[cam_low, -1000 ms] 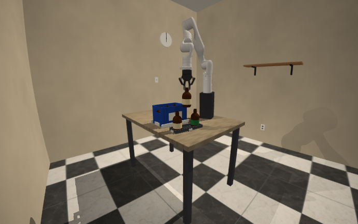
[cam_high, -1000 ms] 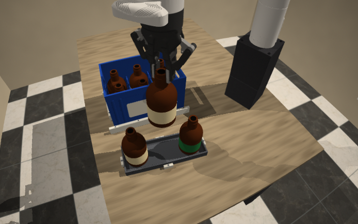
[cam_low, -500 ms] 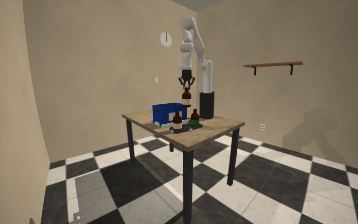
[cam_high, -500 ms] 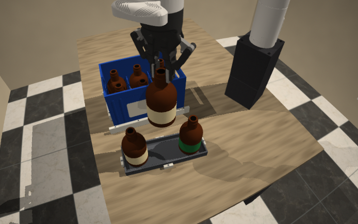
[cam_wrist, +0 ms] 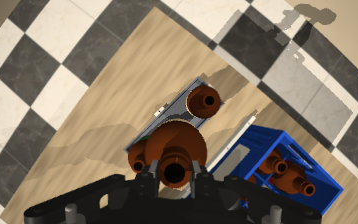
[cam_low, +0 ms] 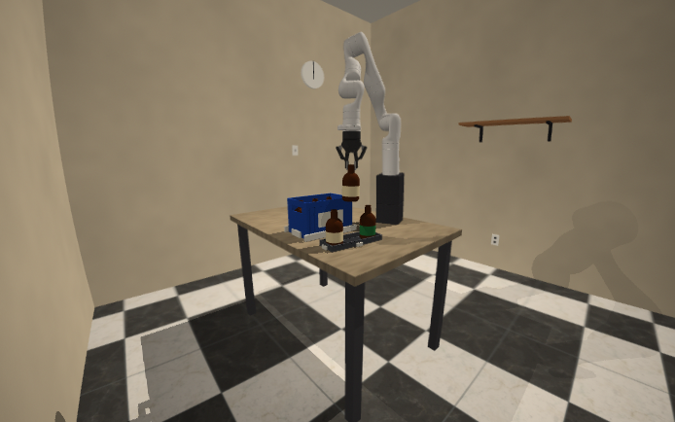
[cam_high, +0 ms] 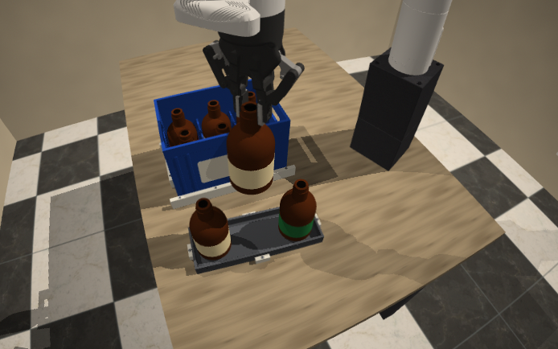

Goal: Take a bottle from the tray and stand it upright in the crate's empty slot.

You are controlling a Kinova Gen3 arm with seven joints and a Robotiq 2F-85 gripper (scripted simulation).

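Observation:
My gripper (cam_high: 250, 112) is shut on the neck of a brown bottle with a cream label (cam_high: 250, 153). The bottle hangs upright in the air, above the table between the tray and the crate. It also shows in the exterior view (cam_low: 350, 184) and in the wrist view (cam_wrist: 175, 150), where the fingers clasp its neck. The blue crate (cam_high: 220, 138) holds several brown bottles (cam_high: 181, 129); the right part of its front face is partly hidden behind the held bottle. The dark grey tray (cam_high: 256, 240) holds a cream-label bottle (cam_high: 209, 229) at its left end and a green-label bottle (cam_high: 297, 211) at its right end.
The arm's black base column (cam_high: 395, 108) stands at the back right of the wooden table. A pale strip (cam_high: 229, 186) lies along the crate's front foot. The table edges run close to the tray at the left.

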